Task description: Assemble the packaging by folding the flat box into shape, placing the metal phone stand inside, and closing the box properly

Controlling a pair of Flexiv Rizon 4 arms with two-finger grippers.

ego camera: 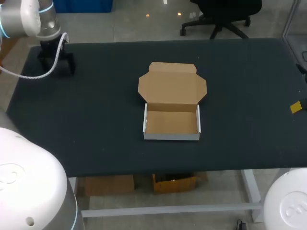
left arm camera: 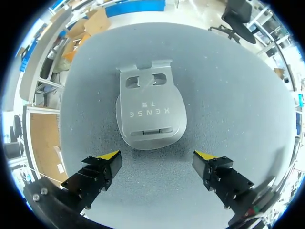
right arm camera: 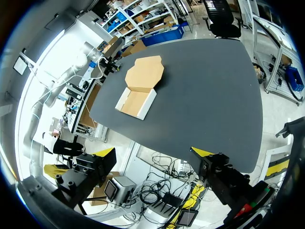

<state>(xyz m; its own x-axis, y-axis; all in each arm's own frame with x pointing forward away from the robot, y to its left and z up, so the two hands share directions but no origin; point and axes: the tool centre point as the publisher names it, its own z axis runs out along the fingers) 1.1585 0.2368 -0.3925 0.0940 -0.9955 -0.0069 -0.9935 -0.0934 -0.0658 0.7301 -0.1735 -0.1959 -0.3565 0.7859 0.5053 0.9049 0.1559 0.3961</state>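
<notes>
found the box (ego camera: 171,122) nearest, mid-table, folded into an open tray with its lid flap raised behind it. saw the right gripper (right arm camera: 153,152) spread wide off the right side of the table (ego camera: 96,120), well apart from the box. farther back, at the far left corner, saw the left gripper (left arm camera: 157,156) spread wide above the metal phone stand (left arm camera: 150,119), which lay flat just ahead of the fingertips, touching neither.

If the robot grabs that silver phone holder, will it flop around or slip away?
Probably no flopping: the phone stand looks like solid folded metal, so it should stay stiff. It lies flat on the table, so it likely won't roll or tip. Its smooth face might be slippery for the open left gripper.
</notes>
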